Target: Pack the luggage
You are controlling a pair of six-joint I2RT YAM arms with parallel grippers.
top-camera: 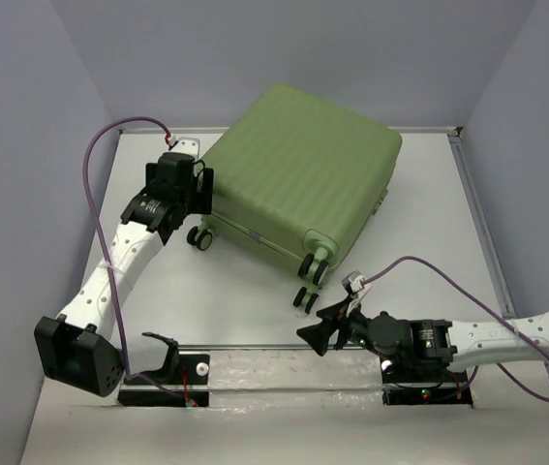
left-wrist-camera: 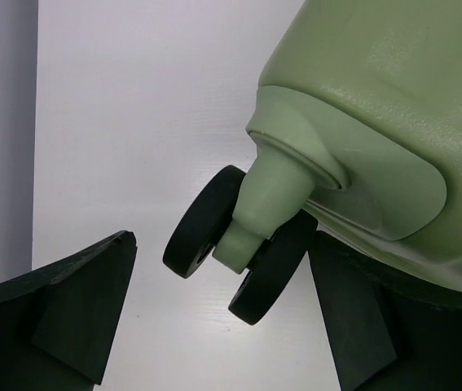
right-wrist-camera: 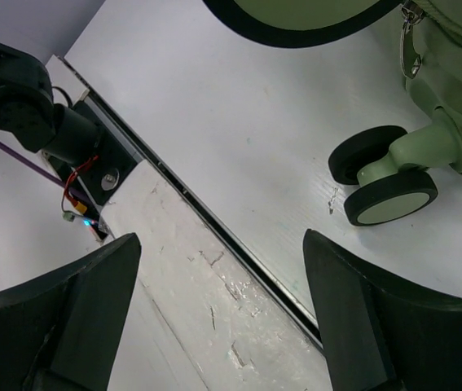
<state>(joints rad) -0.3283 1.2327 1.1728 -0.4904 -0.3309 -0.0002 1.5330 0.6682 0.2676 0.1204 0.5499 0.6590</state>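
Luggage lies shut and flat at the table's far middle. Left gripper, jaws apart, straddles its left wheel. Right gripper, jaws apart, hangs low near the right wheel.

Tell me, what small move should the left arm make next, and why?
Probably shut the left tool on the wheel of the suitcase: the tool is open, the wheel sits between its fingers, and the closed suitcase likely needs steadying first.
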